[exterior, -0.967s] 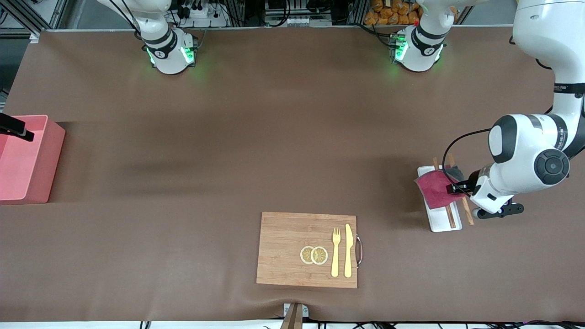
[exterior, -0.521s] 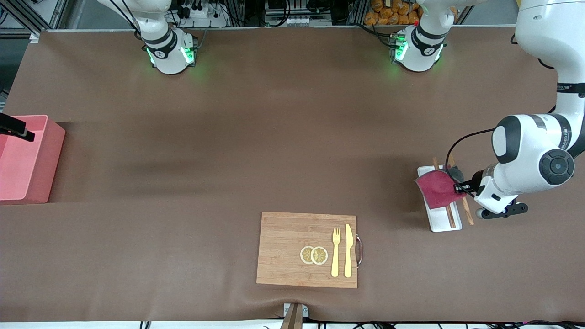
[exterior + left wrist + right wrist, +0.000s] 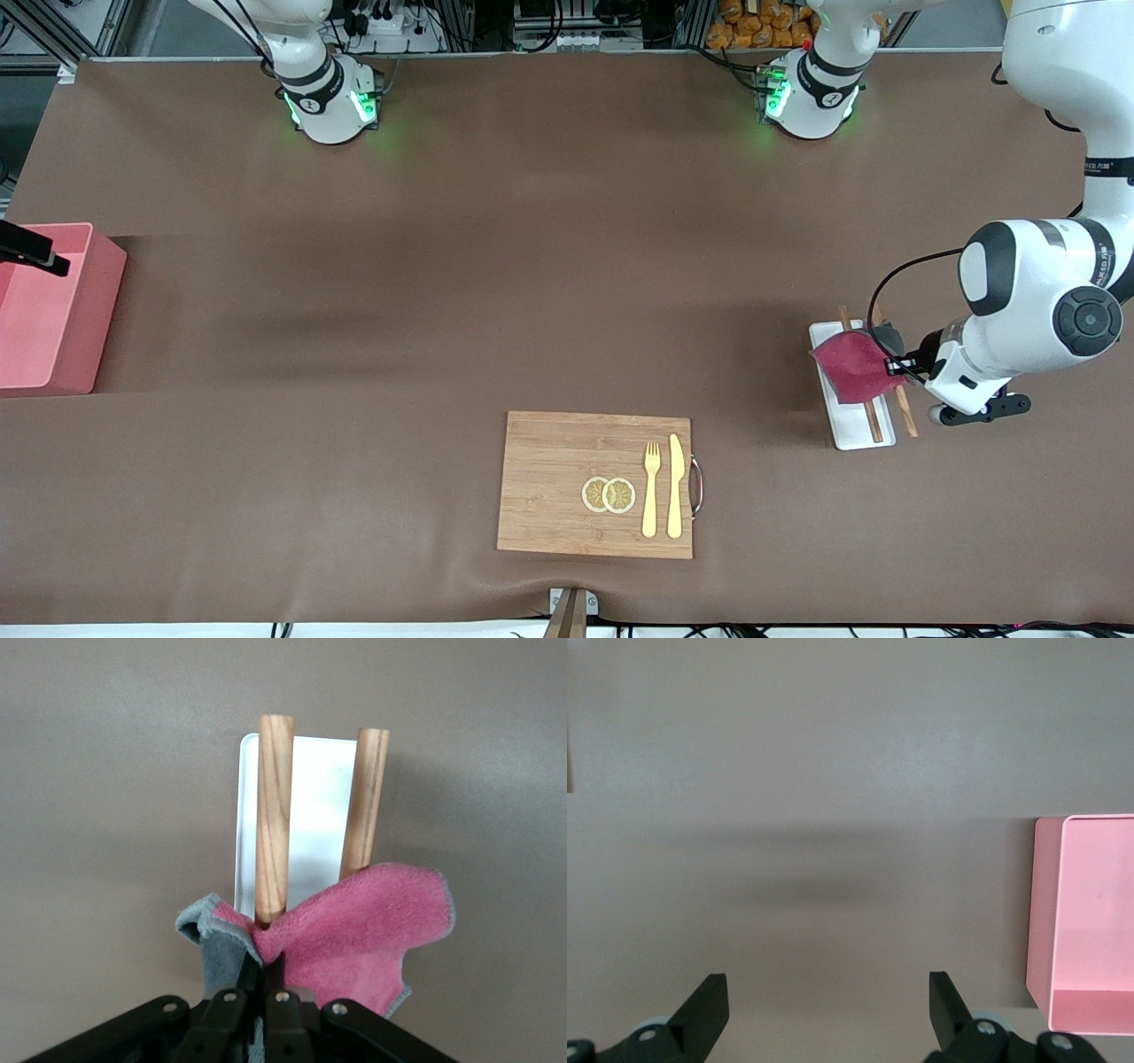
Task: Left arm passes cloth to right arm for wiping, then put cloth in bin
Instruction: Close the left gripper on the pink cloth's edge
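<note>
The crimson cloth (image 3: 849,369) with a grey reverse lies bunched over the white tray (image 3: 858,429) and its two wooden sticks (image 3: 875,424), at the left arm's end of the table. My left gripper (image 3: 895,365) is shut on the cloth's edge. In the left wrist view its jaws (image 3: 263,964) pinch the fold where the pink cloth (image 3: 363,930) meets the grey side. My right gripper (image 3: 828,994) is open and empty above bare table, beside the pink bin (image 3: 1090,921). The bin (image 3: 49,310) stands at the right arm's end of the table, and a black part of the right hand (image 3: 31,248) shows over it.
A wooden cutting board (image 3: 558,470) with two lemon slices (image 3: 608,494), a yellow fork (image 3: 651,487) and a knife (image 3: 675,483) lies near the front camera. The wooden sticks (image 3: 273,815) lie along the tray (image 3: 314,815).
My left gripper has closed on the cloth's edge. The right arm has not moved.
</note>
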Controlling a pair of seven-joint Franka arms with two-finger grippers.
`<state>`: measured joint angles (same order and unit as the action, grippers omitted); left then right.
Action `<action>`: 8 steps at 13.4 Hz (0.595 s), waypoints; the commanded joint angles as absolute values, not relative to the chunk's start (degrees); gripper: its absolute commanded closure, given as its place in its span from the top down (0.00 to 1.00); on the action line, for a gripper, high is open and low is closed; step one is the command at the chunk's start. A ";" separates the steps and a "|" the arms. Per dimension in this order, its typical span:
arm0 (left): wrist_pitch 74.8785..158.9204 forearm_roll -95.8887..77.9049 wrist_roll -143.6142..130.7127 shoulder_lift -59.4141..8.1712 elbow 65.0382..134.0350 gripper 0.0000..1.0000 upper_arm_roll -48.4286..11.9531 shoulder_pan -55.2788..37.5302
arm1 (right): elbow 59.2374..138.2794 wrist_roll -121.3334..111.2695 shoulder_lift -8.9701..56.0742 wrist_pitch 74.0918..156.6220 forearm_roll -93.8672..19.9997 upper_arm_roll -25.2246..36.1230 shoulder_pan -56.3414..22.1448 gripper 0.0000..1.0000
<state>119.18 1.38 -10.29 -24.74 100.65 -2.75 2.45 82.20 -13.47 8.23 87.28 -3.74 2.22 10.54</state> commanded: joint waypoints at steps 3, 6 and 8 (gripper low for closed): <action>119.27 2.99 -11.16 -23.13 100.72 0.00 -3.25 2.46 | 81.65 -12.30 8.26 87.01 -7.20 1.67 11.42 1.00; 116.47 2.99 -11.69 -19.09 100.72 0.00 -4.91 2.11 | 81.65 -12.30 8.26 87.01 -7.29 1.67 11.43 1.00; 113.22 2.90 -11.60 -16.27 100.29 0.00 -5.88 2.11 | 81.82 -10.13 8.35 86.84 -7.38 1.67 11.16 1.00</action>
<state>116.63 1.38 -10.29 -20.45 99.77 -4.95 2.22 82.19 -12.53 8.23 87.25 -6.42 2.21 10.54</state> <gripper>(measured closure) 0.952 0.000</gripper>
